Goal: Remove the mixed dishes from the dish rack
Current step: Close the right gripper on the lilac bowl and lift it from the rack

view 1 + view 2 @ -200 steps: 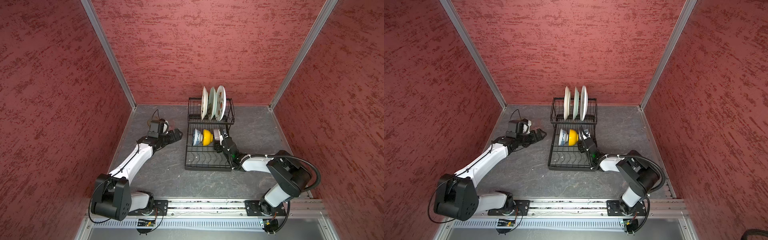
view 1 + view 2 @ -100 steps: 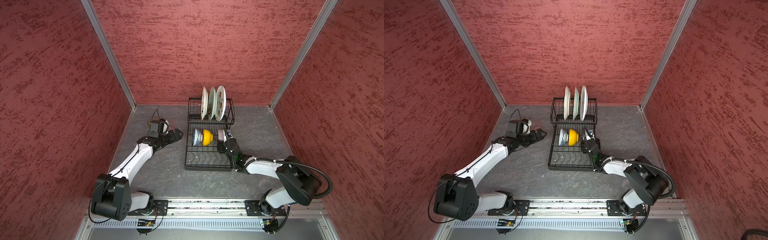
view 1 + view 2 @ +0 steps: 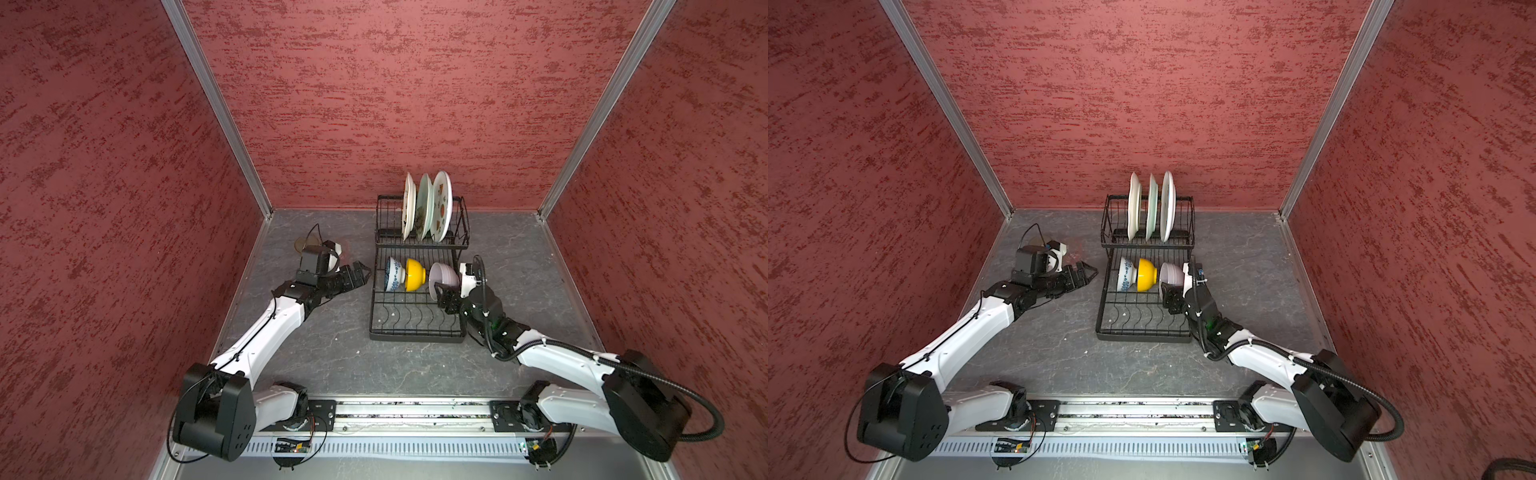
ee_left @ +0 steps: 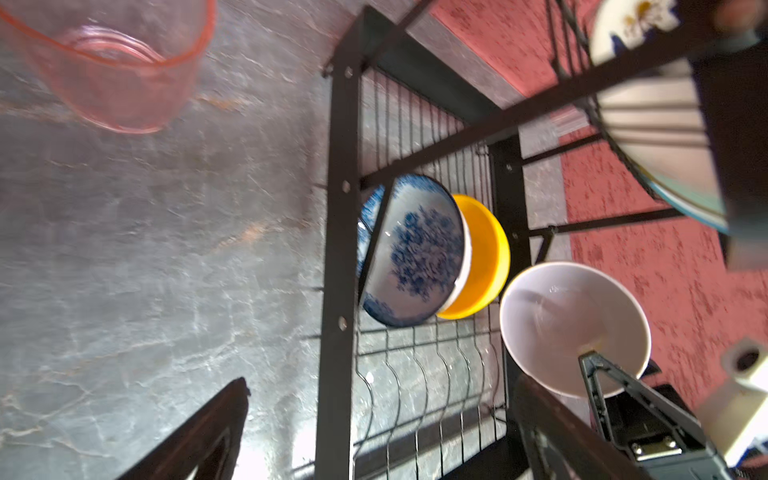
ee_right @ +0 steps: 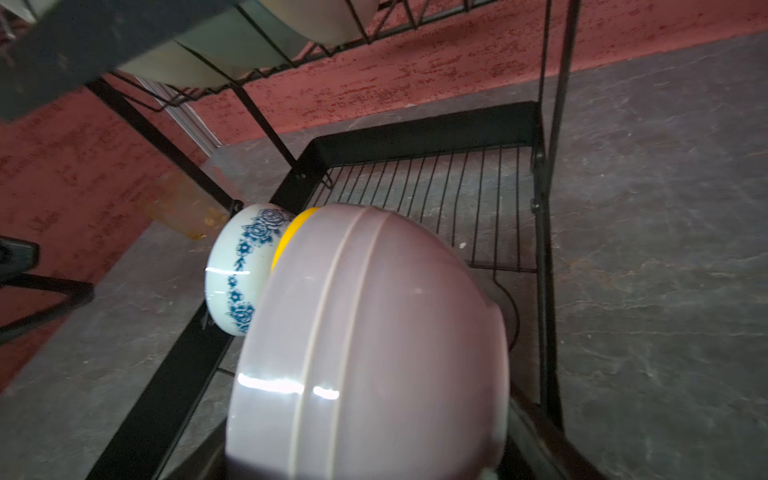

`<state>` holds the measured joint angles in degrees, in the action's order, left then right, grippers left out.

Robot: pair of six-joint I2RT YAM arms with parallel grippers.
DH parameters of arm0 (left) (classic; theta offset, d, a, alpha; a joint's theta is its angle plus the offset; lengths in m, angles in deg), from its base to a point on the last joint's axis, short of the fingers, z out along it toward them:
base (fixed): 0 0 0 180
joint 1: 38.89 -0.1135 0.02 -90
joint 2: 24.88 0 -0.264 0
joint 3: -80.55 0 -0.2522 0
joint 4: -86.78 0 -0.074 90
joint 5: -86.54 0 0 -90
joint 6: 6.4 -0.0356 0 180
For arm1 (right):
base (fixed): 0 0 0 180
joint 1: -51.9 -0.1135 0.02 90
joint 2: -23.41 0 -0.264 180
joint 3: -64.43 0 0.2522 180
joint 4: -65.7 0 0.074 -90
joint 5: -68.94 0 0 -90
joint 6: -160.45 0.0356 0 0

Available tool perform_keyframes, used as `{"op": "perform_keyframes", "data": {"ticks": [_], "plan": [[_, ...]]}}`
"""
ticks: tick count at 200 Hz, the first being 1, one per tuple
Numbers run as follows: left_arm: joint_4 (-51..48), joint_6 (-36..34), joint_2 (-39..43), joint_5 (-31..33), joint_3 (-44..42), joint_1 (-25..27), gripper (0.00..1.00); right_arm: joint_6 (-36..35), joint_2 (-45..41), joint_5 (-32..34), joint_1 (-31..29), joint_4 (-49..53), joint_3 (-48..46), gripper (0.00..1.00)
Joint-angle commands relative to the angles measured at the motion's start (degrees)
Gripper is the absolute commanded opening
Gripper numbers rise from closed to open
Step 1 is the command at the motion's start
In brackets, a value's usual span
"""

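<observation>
While it tips on its side at the right end of the rack's low front shelf, the pink bowl (image 3: 444,275) is held from rim to foot by the right gripper (image 3: 441,293). One finger (image 4: 598,374) is across the bowl's open side and the other is at its base, so the whole bowl is between them. Just to its left stand the yellow bowl (image 3: 414,274) and then the blue and white bowl (image 3: 394,273). Three plates (image 3: 426,205) stand up in the high back basket of the black rack (image 3: 415,332). Left of the rack, the left gripper (image 3: 362,271) is wide open with nothing in it, near a pink glass (image 4: 116,75) on the gray table (image 3: 332,353).
</observation>
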<state>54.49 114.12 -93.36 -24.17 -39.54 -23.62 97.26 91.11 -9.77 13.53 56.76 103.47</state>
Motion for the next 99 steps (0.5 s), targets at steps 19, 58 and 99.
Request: {"op": "perform_keyframes", "data": {"ticks": [19, 58, 99], "plan": [[2.16, 3.27, 5.36, 0.55, -3.86, 5.65, 1.00, 7.10, -5.67, -9.54, 0.14, -4.74, -1.70, 0.62], [5.95, 7.77, 6.64, 2.16, -5.54, 11.82, 1.00, 10.20, -7.15, -17.00, 0.14, -9.24, -2.51, 0.62], [9.36, 9.42, 3.44, 2.74, -5.36, 16.30, 1.00, 13.37, -7.57, -22.63, 0.13, -12.78, -2.33, 0.62]]}}
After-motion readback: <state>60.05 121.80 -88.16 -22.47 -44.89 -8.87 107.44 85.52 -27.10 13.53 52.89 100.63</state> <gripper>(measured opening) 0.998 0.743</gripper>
